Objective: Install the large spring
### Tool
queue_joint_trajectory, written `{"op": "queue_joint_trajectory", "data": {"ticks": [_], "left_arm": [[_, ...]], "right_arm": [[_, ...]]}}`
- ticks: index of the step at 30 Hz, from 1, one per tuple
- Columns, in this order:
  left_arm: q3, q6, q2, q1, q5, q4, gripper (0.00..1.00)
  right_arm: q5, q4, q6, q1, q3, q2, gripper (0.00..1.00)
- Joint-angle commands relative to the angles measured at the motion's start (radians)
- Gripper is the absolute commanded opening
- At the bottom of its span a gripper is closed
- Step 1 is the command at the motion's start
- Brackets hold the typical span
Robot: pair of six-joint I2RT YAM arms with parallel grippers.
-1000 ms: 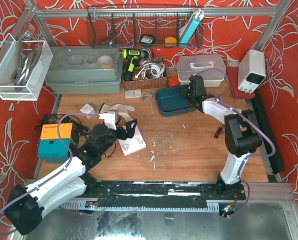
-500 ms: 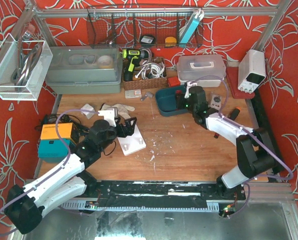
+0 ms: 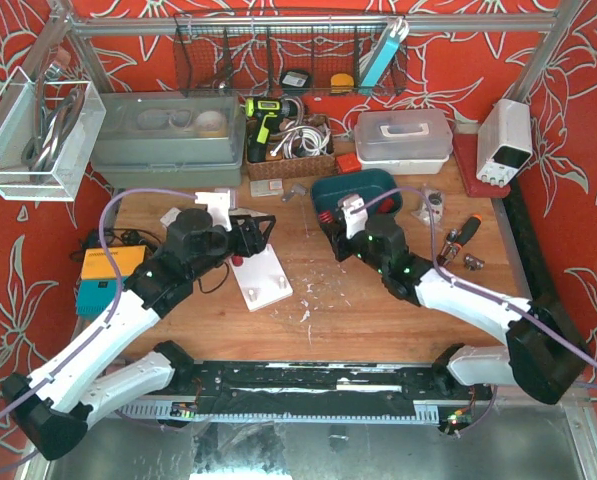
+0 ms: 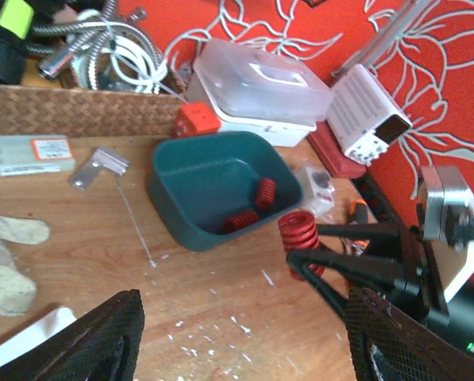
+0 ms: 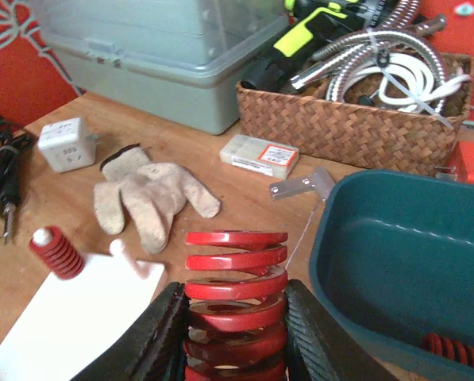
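Observation:
My right gripper [image 5: 237, 311] is shut on the large red spring [image 5: 235, 270] and holds it upright above the wood, between the white baseplate [image 5: 78, 317] and the teal bin [image 5: 411, 254]. In the top view the right gripper [image 3: 330, 235] sits just right of the baseplate [image 3: 263, 278]. A small red spring [image 5: 54, 251] stands on a peg at the plate's far corner. My left gripper [image 3: 261, 232] is open and empty over the plate's far end. Its wrist view shows the held spring [image 4: 298, 234] and the bin [image 4: 221, 186] with small red springs [image 4: 252, 206] inside.
A beige glove [image 3: 233, 215] lies behind the plate. A wicker basket [image 3: 288, 150] of hoses and tools, a grey lidded box [image 3: 168, 140] and a clear box [image 3: 403, 138] line the back. An orange-teal device [image 3: 108, 280] stands at the left. A screwdriver [image 3: 458, 235] lies at the right.
My right arm has swung from the teal bin leftward and nearer, carrying the large spring towards the baseplate. My left arm has shifted further back over the plate's far end.

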Motion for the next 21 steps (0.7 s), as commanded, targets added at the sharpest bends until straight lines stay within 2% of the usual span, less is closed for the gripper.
{"op": "queue_joint_trajectory", "data": {"ticks": [1, 8, 11, 15, 21], "left_arm": [[0.077, 0.022, 0.074, -0.005, 0.131, -0.089, 0.7], [0.151, 0.014, 0.244, -0.005, 0.334, -0.086, 0.64], [0.181, 0.022, 0.289, -0.005, 0.398, -0.092, 0.66], [0.196, 0.038, 0.316, -0.005, 0.443, -0.097, 0.74], [0.198, 0.056, 0.358, -0.005, 0.468, -0.11, 0.71]], "right_arm": [[0.02, 0.138, -0.112, 0.049, -0.086, -0.09, 0.14], [-0.012, 0.252, -0.206, 0.114, -0.166, -0.135, 0.14], [-0.013, 0.261, -0.24, 0.143, -0.167, -0.13, 0.14], [-0.012, 0.265, -0.274, 0.172, -0.162, -0.122, 0.14], [-0.007, 0.272, -0.302, 0.202, -0.162, -0.119, 0.14]]}}
